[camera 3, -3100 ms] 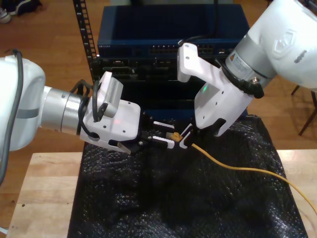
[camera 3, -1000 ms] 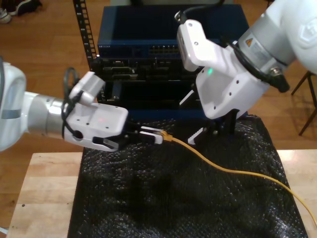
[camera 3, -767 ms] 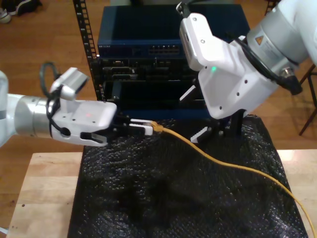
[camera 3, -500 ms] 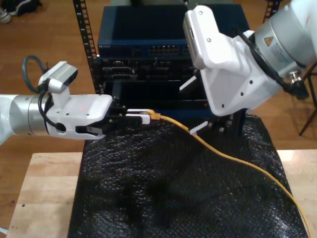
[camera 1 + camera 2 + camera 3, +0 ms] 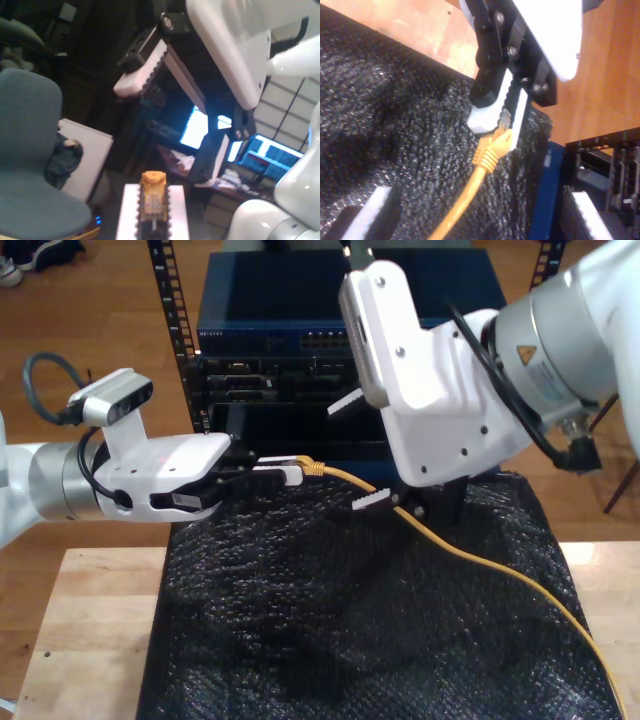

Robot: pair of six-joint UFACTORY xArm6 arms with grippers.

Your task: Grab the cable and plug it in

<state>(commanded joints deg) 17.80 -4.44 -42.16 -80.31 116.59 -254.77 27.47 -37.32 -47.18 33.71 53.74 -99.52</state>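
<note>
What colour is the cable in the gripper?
Yellow-orange; the cable shows best in the second wrist view.

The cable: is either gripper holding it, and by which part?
My first gripper pinches the cable at its plug end. My second gripper is open, holding nothing.

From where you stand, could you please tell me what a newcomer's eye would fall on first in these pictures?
Most striking is the long thin yellow-orange network cable, trailing across the crinkled black plastic sheet from the exterior view's lower right. Its plug end is pinched in my first gripper at the exterior view's left. My second gripper, open, hangs large and white above the cable, in front of the dark blue equipment rack.
</note>
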